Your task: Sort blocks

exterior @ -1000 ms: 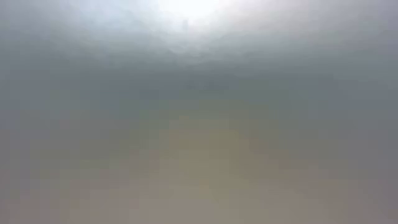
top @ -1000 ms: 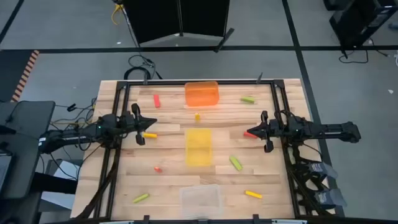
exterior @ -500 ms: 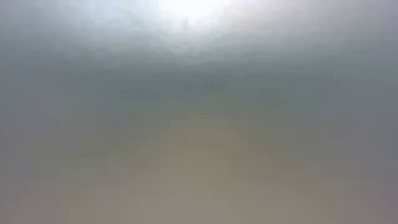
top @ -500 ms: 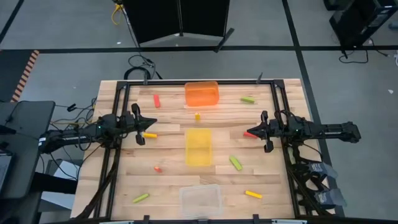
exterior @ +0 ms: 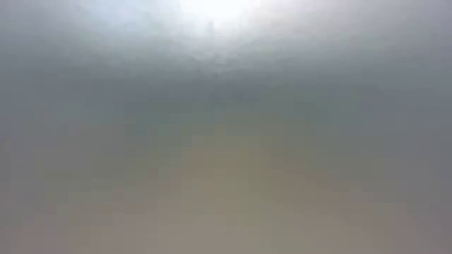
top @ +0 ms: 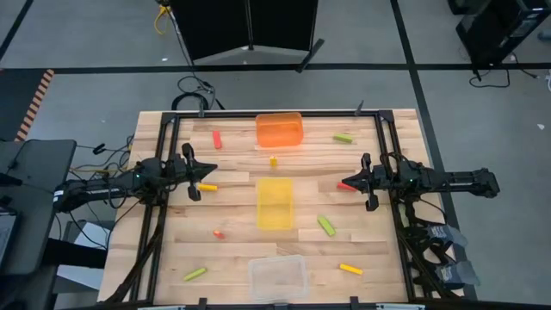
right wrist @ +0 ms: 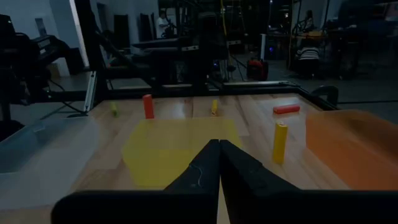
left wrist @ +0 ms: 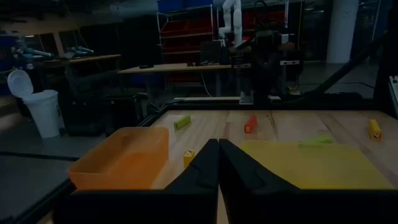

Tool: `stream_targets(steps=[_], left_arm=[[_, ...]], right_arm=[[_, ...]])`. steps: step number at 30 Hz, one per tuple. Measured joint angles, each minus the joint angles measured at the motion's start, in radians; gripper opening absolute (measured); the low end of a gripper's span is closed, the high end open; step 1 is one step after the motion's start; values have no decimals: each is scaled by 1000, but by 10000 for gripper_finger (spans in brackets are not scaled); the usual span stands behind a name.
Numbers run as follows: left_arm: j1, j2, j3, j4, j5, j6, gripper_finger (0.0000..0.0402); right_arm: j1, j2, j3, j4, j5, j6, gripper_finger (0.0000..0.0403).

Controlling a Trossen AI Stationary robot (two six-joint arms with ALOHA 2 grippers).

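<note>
Small red, yellow and lime green blocks lie scattered on the wooden table: a red block [top: 217, 139], a green block [top: 343, 138], a yellow block [top: 274, 160], another green block [top: 326, 226] and several more. My left gripper [top: 211, 172] hovers shut at the table's left side and points level toward the middle, with a yellow block [top: 206, 186] on the wood close by it. My right gripper [top: 343, 182] is shut at the right side, facing the left one, with a red block [top: 347, 186] by its tip. Both wrist views show the fingertips pressed together, left [left wrist: 218, 149] and right [right wrist: 219, 149].
Three trays stand in a row down the table's middle: an orange tray [top: 279, 130] at the far side, a yellow tray [top: 275, 204] in the centre, a clear tray [top: 278, 275] at the near edge. A black frame [top: 383, 129] borders the table. The low view is all haze.
</note>
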Motion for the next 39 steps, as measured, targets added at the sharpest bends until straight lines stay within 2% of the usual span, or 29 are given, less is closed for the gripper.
stream_targets(steps=[7,11,14,16,20,24,28,32,35,39], left_arm=[[0,0,0,0,2,-13,15],[0,0,0,2,13,-263,15],[0,5,0,35,-19,-451,15],[0,15,0,69,-25,-491,15],[0,43,0,133,51,-475,15],[4,95,4,146,0,-548,15],[47,173,82,18,-159,-645,15],[130,300,223,-233,-200,-670,22],[202,425,322,-415,-230,-682,33],[312,594,421,-469,-249,-659,51]], right_arm=[[0,0,0,0,0,0,23],[0,0,0,0,0,0,23],[0,0,0,0,0,0,23],[0,0,0,0,0,0,23],[0,0,0,0,0,0,23],[0,0,0,0,0,0,23],[0,0,0,0,0,0,23],[0,0,0,9,8,0,23],[0,0,0,97,67,-1,23],[0,0,0,231,90,-1,23]])
